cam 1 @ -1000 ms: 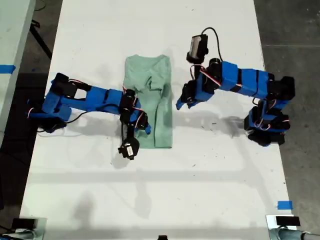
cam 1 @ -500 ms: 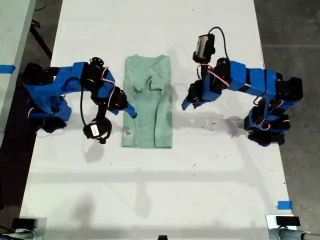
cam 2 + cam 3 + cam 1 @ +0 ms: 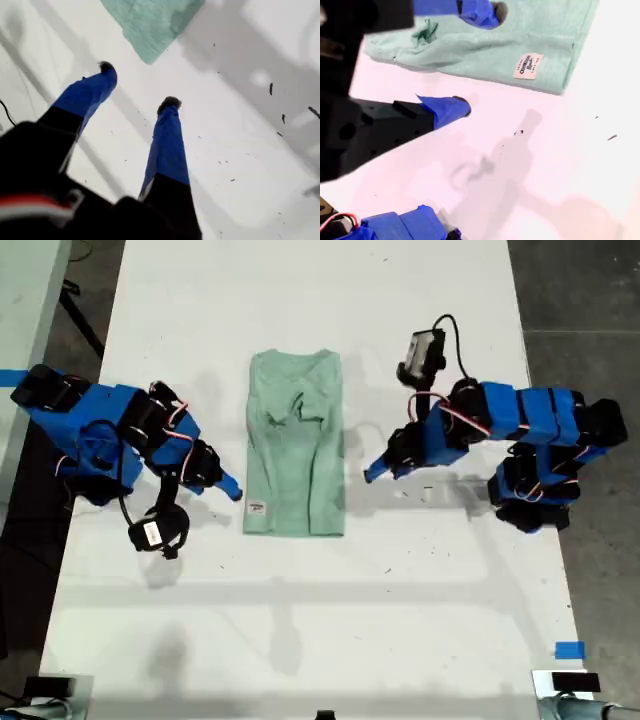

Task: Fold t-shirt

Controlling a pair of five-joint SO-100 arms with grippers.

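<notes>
Mint-green fabric — the t-shirt [image 3: 295,445] — lies folded into a narrow strip on the white surface [image 3: 300,620] between both arms, its label patch [image 3: 528,66] showing. My first tool [image 3: 137,84] hangs spread and empty near a hem corner; my second tool [image 3: 480,60] — apparently clear of the cloth — is parted too.

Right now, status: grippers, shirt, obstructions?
My first gripper open, empty, off the t-shirt. My second gripper open, empty, beside the shirt's label edge. Shirt folded to a narrow strip, flat on the table. Nothing in the way.
</notes>
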